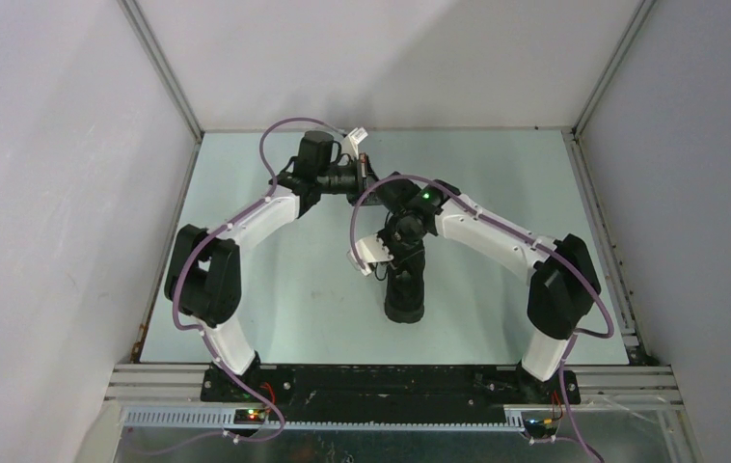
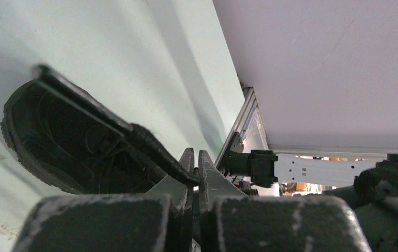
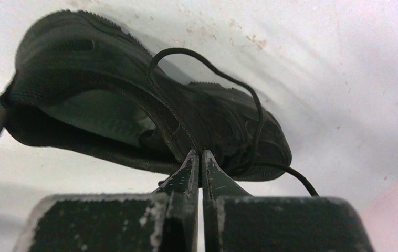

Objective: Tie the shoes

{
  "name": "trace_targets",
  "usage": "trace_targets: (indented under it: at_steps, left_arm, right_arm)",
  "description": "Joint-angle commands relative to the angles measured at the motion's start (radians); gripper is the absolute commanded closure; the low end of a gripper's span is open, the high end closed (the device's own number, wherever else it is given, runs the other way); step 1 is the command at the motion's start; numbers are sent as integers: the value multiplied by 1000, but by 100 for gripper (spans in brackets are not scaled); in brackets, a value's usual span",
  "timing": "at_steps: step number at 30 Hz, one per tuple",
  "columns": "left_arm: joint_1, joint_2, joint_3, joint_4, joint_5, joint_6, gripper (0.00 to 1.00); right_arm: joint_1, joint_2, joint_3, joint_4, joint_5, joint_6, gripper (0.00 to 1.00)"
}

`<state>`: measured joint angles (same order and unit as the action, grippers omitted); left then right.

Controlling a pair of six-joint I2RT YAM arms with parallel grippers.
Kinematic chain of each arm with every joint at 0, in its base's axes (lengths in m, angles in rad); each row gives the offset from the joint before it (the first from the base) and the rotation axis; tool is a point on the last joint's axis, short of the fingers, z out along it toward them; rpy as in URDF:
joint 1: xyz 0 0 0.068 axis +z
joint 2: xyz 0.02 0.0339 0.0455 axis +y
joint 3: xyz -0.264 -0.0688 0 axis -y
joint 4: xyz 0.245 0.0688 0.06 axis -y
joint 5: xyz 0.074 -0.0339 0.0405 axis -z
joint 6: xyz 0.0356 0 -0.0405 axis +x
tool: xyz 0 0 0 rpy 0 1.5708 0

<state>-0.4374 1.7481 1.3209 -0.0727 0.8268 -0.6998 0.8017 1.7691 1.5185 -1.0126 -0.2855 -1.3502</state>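
The shoe [image 1: 406, 301], an all-black low-top sneaker, lies on the pale green table [image 1: 275, 289] between the arms. In the left wrist view the shoe [image 2: 55, 139] lies at the lower left. A black lace [image 2: 155, 149] runs up from it into my left gripper [image 2: 197, 173], which is shut on the lace end. In the right wrist view the shoe [image 3: 107, 100] lies on its side, its opening facing the camera. A thin lace loop [image 3: 207, 68] arches over it. My right gripper [image 3: 199, 153] is shut on a strand of that lace. From above, the left gripper [image 1: 369, 183] is farther back and the right gripper [image 1: 402, 262] hangs just over the shoe.
White walls with metal corner posts [image 1: 164, 68] enclose the table on three sides. The two arms' wrists nearly meet at mid-table, and the right arm's white link [image 2: 317, 169] shows close behind the left fingers. A purple cable [image 1: 371, 193] loops over the right wrist.
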Motion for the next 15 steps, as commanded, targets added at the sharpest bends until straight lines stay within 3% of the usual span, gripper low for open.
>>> trace_targets:
  at_steps: [1, 11, 15]
  left_arm:
    - [-1, 2, 49, 2, 23, 15, 100]
    - [-4, 3, 56, -23, 14, 55, 100]
    - [-4, -9, 51, -43, 14, 82, 100]
  right_arm:
    - [-37, -15, -10, 26, 39, -41, 100]
    - [-89, -8, -34, 62, 49, -24, 91]
    - [-92, -26, -34, 65, 24, 18, 80]
